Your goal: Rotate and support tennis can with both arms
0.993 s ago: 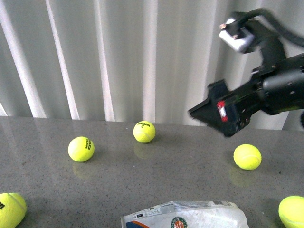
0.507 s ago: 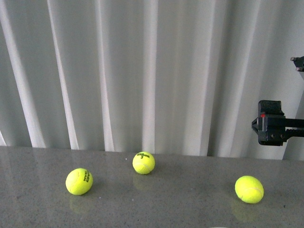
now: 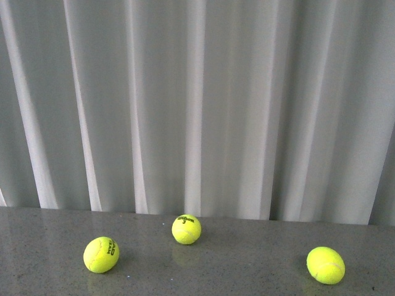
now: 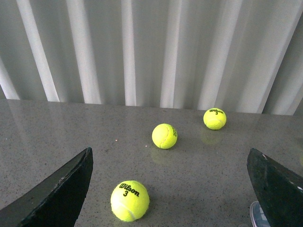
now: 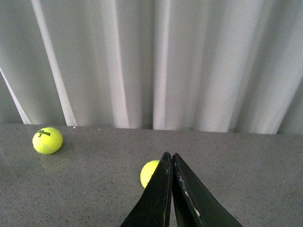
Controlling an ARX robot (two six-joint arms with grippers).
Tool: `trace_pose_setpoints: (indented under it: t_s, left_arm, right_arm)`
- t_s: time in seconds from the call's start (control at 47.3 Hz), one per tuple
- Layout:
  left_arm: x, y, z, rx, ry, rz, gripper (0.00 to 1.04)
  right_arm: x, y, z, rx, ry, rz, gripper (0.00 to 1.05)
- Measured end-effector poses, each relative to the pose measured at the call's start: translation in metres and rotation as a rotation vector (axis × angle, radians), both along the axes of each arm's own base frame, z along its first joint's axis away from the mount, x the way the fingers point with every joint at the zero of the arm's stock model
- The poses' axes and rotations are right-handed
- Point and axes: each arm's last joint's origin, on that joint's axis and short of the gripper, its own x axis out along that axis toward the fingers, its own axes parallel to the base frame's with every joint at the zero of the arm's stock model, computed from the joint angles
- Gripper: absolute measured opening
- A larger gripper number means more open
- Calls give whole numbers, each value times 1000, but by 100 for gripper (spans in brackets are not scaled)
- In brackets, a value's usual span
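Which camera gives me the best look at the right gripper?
The right wrist view: the right gripper shows close up, fingers shut together, holding nothing. The front view shows no arm. The left wrist view shows only the left gripper, open.

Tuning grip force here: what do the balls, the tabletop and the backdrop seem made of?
The balls look like matte fuzzy yellow felt. The tabletop looks like polished grey speckled stone or laminate: it faintly mirrors the balls. The backdrop seems white fabric, hanging in soft folds.
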Motion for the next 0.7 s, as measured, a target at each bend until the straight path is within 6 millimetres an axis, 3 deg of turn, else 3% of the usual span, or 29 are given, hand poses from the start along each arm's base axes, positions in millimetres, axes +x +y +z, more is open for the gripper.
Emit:
trace_pose_setpoints:
  t_s: [0.19, 0.697]
  left_arm:
    - [0, 0, 0, 0, 0, 0, 98]
    - [0, 0, 0, 0, 0, 0, 98]
  right_arm:
    - [-21, -12, -5, 0, 1, -10, 3]
    - [-60, -12, -22, 0, 10, -5, 3]
